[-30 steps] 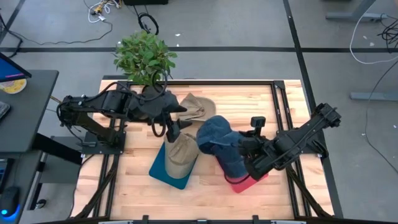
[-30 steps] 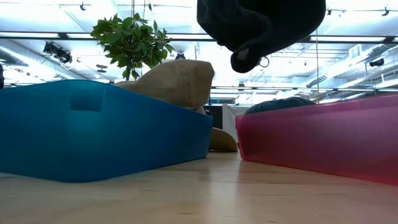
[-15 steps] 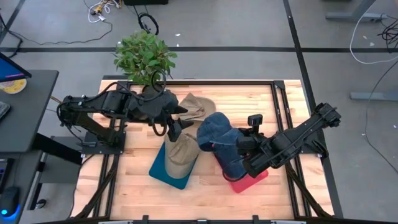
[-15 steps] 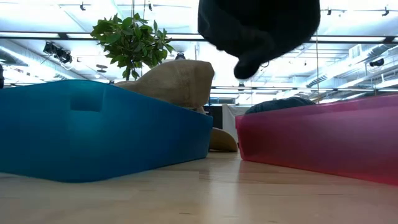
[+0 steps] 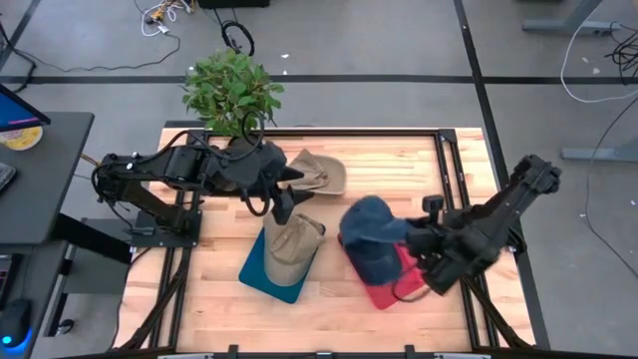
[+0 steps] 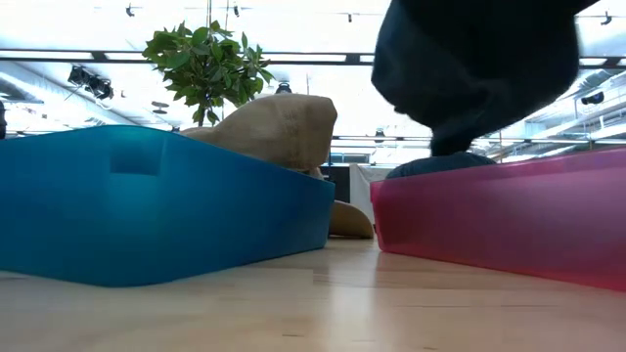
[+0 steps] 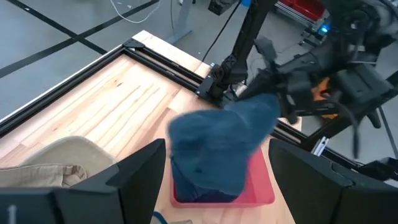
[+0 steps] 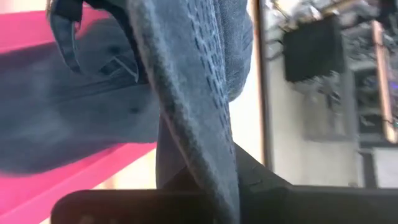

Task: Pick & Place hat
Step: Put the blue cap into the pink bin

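My right gripper (image 5: 417, 234) is shut on a blue denim hat (image 5: 371, 221), which hangs over the red bin (image 5: 389, 291). In the low view that hat (image 6: 479, 68) is above the red bin's wall (image 6: 489, 225). A second blue hat (image 6: 455, 161) lies inside the bin. My left gripper (image 5: 282, 206) is open and hovers over the far end of the blue bin (image 5: 261, 274). It touches nothing. A tan hat (image 5: 289, 244) lies in the blue bin. Another tan hat (image 5: 317, 172) rests on the table beyond it. My right gripper pinches the blue hat's brim (image 8: 205, 143) between its two fingers (image 8: 180, 168). It comes from the table's right side, tilted halfway down. The hat is lifted clear, and its crown (image 5: 364, 219) reaches out to the left over the red bin.
A potted plant (image 5: 231, 90) stands at the table's far left edge, behind my left arm. Black rails (image 5: 444, 160) frame the wooden table. Bare wood (image 5: 399, 165) lies to the far right, and more (image 6: 293, 303) in front of both bins.
My right gripper has carried the blue hat toward the table's right and slightly down. The hat hung between the two bins and now hangs over the red bin. My left gripper has stayed where it was.
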